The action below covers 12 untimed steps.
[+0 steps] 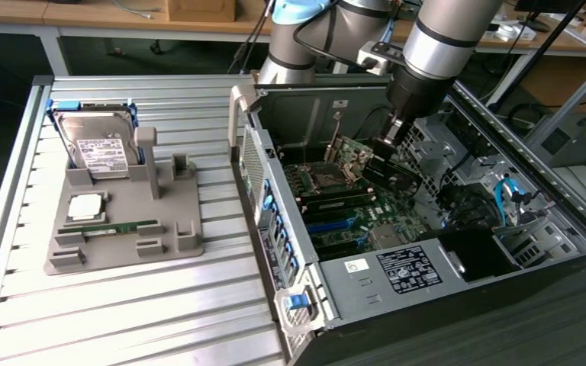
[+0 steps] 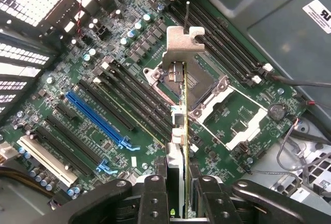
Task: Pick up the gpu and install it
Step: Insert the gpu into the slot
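Note:
My gripper [image 1: 391, 142] is down inside the open computer case [image 1: 427, 263], shut on the gpu [image 1: 351, 157]. The card hangs on edge above the motherboard [image 1: 346, 221], tilted. In the wrist view the gpu [image 2: 184, 100] runs edge-on away from my gripper [image 2: 179, 188], clamped between the two black fingers [image 2: 155, 195]. Its silvery bracket [image 2: 181, 45] is at the far end. It hovers over the CPU socket [image 2: 207, 92], apart from the long black slots and the blue slot [image 2: 98, 118].
A grey fixture tray [image 1: 176, 236] sits on the slatted table at the exterior view's left, holding a hard drive [image 1: 100, 145], a silver chip [image 1: 86, 204] and a green memory stick [image 1: 110, 226]. Cables [image 2: 295, 151] and case walls [image 1: 257, 164] hem in the board.

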Each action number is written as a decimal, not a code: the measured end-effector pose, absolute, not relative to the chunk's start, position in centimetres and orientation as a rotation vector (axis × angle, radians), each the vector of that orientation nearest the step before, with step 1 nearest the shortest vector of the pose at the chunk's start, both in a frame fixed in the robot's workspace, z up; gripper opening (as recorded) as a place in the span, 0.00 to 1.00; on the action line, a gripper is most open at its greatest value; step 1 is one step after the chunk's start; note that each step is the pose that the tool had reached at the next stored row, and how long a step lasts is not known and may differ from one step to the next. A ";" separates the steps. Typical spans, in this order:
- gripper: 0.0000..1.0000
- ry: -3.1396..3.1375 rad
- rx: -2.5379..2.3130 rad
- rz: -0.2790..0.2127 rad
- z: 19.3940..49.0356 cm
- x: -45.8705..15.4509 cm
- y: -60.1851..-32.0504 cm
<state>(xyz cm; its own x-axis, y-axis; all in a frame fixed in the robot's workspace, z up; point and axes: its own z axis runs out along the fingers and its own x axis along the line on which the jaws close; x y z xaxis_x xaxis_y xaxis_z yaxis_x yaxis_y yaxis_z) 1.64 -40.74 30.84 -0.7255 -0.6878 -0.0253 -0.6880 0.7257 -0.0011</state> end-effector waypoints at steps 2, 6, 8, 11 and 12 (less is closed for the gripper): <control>0.27 2.891 -1.166 0.013 30.8 1.6 -40.7; 0.27 2.882 -1.189 0.013 30.8 1.6 -40.7; 0.27 2.877 -1.200 0.014 30.8 1.6 -40.7; 0.27 2.871 -1.217 0.014 30.8 1.6 -40.7; 0.27 2.868 -1.223 0.014 30.8 1.6 -40.7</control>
<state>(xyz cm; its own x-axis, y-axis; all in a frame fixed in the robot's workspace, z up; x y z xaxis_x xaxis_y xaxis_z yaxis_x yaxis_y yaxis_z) 1.64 -40.74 30.84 -0.6922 -0.7212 -0.0252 -0.7214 0.6925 -0.0011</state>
